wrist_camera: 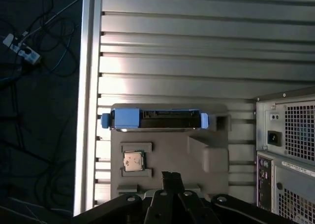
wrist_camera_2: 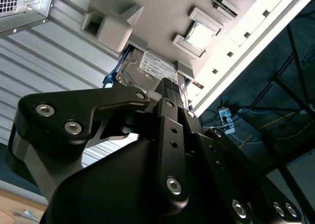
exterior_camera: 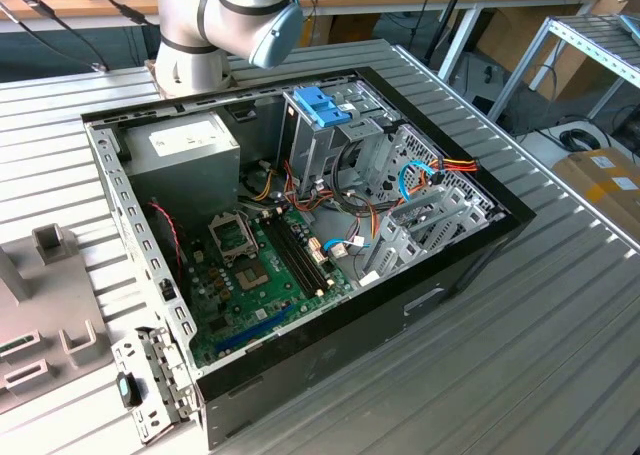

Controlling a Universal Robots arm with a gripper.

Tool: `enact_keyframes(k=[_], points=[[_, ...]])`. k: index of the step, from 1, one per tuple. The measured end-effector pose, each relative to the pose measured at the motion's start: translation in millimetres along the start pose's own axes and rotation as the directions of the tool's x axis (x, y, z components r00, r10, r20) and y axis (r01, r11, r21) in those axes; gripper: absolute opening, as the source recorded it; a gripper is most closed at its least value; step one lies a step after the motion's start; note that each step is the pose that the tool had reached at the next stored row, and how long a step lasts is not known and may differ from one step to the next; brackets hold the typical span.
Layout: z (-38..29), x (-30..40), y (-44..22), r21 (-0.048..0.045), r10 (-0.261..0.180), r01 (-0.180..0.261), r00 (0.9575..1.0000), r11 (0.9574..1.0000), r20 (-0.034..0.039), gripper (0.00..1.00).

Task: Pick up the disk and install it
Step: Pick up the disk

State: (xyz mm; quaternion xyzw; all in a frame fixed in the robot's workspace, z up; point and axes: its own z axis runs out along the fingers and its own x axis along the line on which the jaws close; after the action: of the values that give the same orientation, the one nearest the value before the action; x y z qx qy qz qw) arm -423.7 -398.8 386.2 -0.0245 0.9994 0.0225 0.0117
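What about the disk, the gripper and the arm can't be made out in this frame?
1. Disk, second wrist view: the gripper covers its near part and the grey fixture another part. Whether gripper and disk touch cannot be told.
2. Disk, first wrist view: it is seen edge-on in the fixture, so its label face is hidden.
3. Arm, exterior view: cut off by the top edge. The fixture is cut off by that view's left edge.

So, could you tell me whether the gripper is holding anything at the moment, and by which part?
Nothing is held, as far as shows: the disk stands on edge in the grey fixture, with the gripper short of it.
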Motion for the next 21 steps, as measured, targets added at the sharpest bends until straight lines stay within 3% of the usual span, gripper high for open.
enact_keyframes(k=[5, 8, 17, 21], points=[[0.0, 0.0, 0.0, -0.0013, -0.051, 0.051, 0.9987, 0.9987, -0.0023, 0.11], [0.0, -0.1, 0.0, -0.0024, -0.091, 0.091, 0.9958, 0.9958, -0.0039, 0.11], [0.5, -3.4, 0.4, -0.0043, -0.154, 0.154, 0.9881, 0.9881, -0.0065, 0.11], [0.7, -4.7, 0.7, -0.0053, -0.185, 0.185, 0.9828, 0.9828, -0.0077, 0.11]])
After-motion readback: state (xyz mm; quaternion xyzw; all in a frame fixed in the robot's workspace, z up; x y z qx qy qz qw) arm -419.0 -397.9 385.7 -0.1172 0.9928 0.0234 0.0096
